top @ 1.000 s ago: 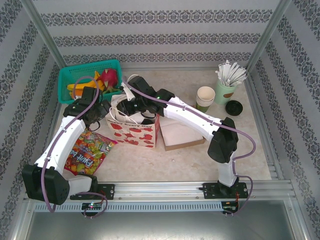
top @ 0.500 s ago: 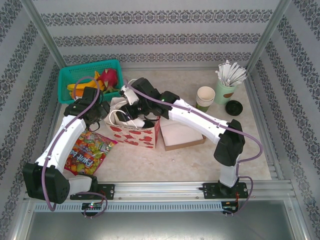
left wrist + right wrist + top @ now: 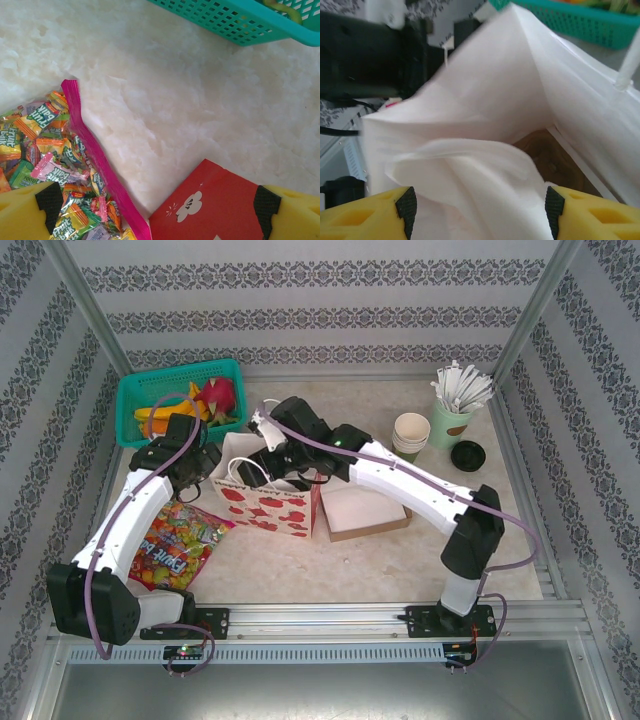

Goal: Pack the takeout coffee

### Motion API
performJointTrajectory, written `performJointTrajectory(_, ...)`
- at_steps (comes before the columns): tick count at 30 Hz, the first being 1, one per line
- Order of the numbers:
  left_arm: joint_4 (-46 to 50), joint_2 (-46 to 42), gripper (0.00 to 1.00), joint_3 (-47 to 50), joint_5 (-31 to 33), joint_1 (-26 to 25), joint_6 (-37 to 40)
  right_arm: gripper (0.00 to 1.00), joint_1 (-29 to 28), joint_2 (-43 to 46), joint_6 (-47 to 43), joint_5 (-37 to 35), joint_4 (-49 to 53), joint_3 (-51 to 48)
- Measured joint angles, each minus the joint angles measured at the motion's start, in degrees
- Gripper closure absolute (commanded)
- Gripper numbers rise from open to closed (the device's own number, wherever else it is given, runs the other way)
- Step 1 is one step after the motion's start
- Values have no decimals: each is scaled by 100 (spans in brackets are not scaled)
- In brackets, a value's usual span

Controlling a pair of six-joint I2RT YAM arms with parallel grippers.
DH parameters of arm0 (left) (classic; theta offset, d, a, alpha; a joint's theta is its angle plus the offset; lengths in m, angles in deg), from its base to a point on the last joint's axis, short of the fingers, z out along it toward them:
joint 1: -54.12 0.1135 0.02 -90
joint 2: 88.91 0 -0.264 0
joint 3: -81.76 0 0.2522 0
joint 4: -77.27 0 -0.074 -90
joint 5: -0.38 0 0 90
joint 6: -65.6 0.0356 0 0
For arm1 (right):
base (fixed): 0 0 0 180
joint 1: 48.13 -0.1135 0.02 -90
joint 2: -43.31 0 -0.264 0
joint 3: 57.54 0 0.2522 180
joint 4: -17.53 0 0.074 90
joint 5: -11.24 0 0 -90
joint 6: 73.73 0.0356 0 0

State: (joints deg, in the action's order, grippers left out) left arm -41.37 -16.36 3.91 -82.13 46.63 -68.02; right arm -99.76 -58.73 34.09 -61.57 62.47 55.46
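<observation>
Lying on the right side of the table, a flat black round thing sits just beside a stack of paper cups [image 3: 411,435] and near the pale green cup [image 3: 455,422] full of white sticks. It is well apart from both arms. From above no cup wall shows under it.

The right gripper [image 3: 480,205] hangs over the mouth of the apple-print gift bag [image 3: 270,508], its fingers spread wide with nothing between them. Crumpled white tissue [image 3: 470,165] lies inside the bag, with a brown patch deeper down that is probably the bag's floor. The left gripper [image 3: 157,202] is low at the bag's left side, also spread and empty, with the candy packet [image 3: 55,165] on the table beneath it.

The coffee has not been picked up yet. A paper cup like this is likely light but soft-walled, and a hard pinch would dent it or pop the press-fit lid. The lid is smooth plastic and a poor place to grip. The better hold looks to be across the cup body just below the lid rim, with moderate squeeze. It should be kept upright all the way into the bag, where the tissue may crowd the opening.
</observation>
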Motion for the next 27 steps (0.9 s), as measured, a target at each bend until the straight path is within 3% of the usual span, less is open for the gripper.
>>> performJointTrajectory(1, 0, 0, 0, 0, 0, 0, -2, 33, 0, 46, 2, -59, -50, 2)
performJointTrajectory(5, 0, 0, 0, 0, 0, 0, -4, 61, 0, 24, 105, -393, -177, 2)
performJointTrajectory(10, 0, 0, 0, 0, -50, 0, -24, 74, -28, -352, 177, -645, -179, 9)
performJointTrajectory(14, 0, 0, 0, 0, -153, 0, -61, 70, -55, -675, 120, -686, -13, 101)
performJointTrajectory(18, 66, 0, 0, 2, -205, -59, -151, 57, -20, -562, -223, -599, 37, 201)
performJointTrajectory(27, 577, -59, 1, 101, -236, -330, -404, 32, 474, 1246, -756, -535, 111, -354)
